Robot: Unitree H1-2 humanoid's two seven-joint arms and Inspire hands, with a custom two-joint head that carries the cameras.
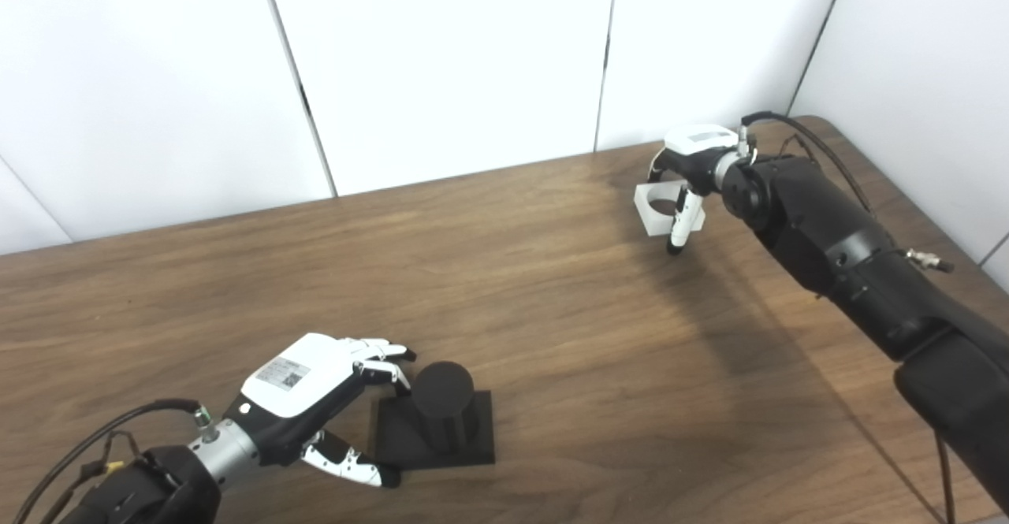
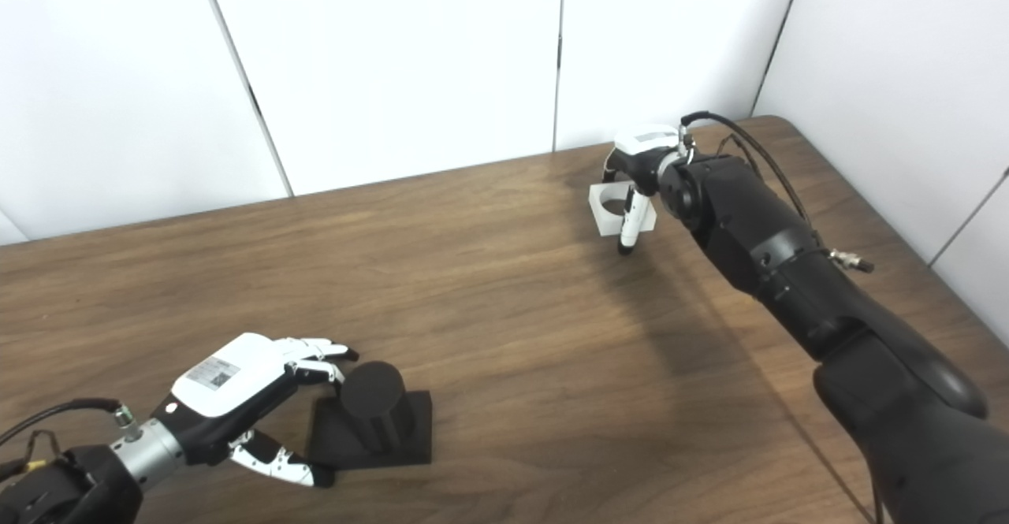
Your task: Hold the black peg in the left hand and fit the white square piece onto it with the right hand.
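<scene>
- Two parts: black peg, upright on flat square base, near tabletop front; likely rigid, best gripped around shaft.
- White square piece, holed, probably light, stiff plastic; right robot hand open around it far back.
- Left robot hand spread open beside peg.

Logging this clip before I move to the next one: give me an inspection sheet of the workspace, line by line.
Surface: brown wooden table, bare apart from the job's things.
Job's things: black peg stands upright on its square black base near the front left; white square piece, with a round hole, is at the far right.
Clutter: nothing seen.
Hands: left hand is open beside the peg, fingers toward its top, thumb near its base, not gripping; right hand is open around the white square piece.
Cables: black cables run along both forearms near the wrists.
Surroundings: white wall panels behind and to the right of the table.
</scene>
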